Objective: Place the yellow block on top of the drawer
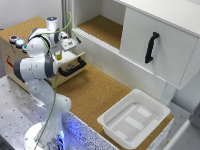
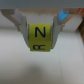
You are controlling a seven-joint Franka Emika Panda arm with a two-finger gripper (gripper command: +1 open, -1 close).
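The yellow block (image 2: pixel 40 34) is a small yellow-green cube with a black "N" on its face. My gripper (image 2: pixel 40 37) is shut on it, with one finger (image 2: pixel 20 24) pressed against each side. In the exterior view the gripper (image 1: pixel 59 53) holds the block (image 1: pixel 59 56) just over the pulled-out drawer tray (image 1: pixel 76 61), which has a black bar handle (image 1: pixel 73 68). The drawer (image 1: pixel 22 29) is a light wooden unit with a cork top, at the exterior view's left, partly hidden behind my arm.
Round coloured buttons (image 1: pixel 16 41) sit on the drawer unit's top. A big white cabinet (image 1: pixel 170 45) with a black handle (image 1: pixel 151 47) stands at the exterior view's right. A white plastic bin (image 1: pixel 132 120) rests on the cork table (image 1: pixel 95 92).
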